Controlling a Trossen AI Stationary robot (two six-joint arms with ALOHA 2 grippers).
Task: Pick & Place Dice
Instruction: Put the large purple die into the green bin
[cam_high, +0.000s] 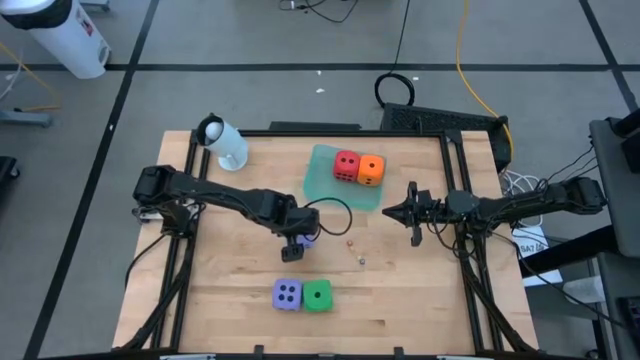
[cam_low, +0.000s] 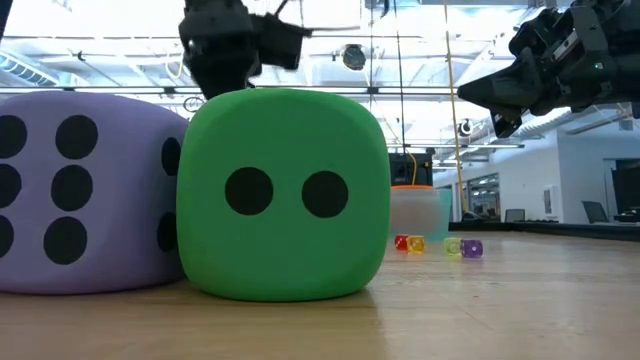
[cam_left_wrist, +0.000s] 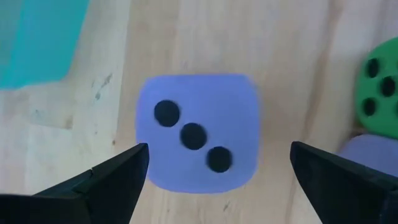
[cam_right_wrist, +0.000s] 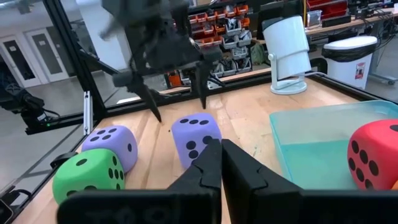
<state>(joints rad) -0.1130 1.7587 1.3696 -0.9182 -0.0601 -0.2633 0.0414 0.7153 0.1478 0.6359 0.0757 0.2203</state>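
Purple die (cam_left_wrist: 196, 132) between left gripper (cam_left_wrist: 217, 165) fingers (cam_left_wrist: 106, 180)

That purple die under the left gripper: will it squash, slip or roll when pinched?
The purple die looks foam-like with rounded corners, so it probably gives slightly. Flat sides facing the open left gripper suggest a stable pinch. Resting flat on the table, it seems unlikely to roll.

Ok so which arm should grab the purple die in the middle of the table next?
The left. Its gripper hangs open right over that purple die, one finger on each side. The right gripper is shut and off to the side, beside the teal tray.
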